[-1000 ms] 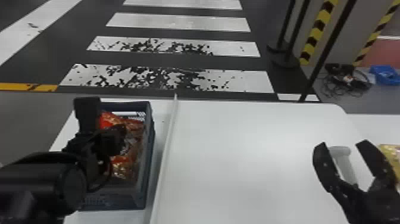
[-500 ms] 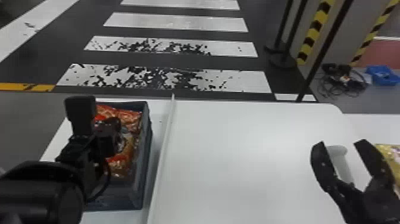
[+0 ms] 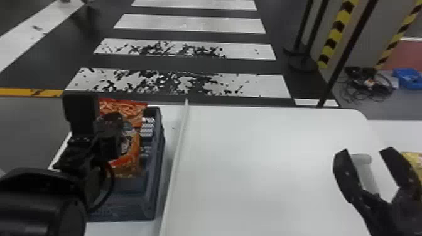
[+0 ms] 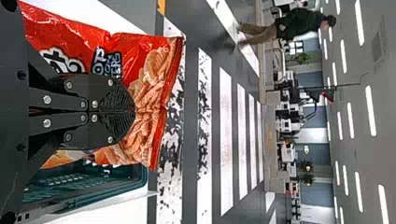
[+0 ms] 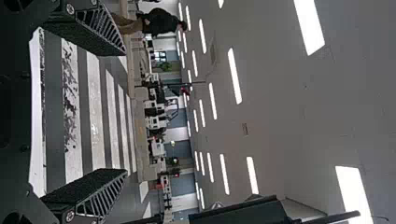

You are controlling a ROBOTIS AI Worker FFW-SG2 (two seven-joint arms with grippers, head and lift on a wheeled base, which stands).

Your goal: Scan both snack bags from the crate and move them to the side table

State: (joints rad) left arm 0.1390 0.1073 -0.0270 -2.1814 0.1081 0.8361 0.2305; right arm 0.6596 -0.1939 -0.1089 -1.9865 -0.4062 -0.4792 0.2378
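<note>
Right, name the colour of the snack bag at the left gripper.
Red, with orange-brown snacks pictured on the bag; clearest in the left wrist view.

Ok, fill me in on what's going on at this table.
The robot's left gripper is clamped shut on a red snack bag, holding it over the crate. The right gripper hangs open and empty near the right side of the white table, with a yellow package just beyond it.

A raised divider (image 3: 175, 163) stands between the crate (image 3: 154, 188) and the open white tabletop (image 3: 267, 172).
</note>
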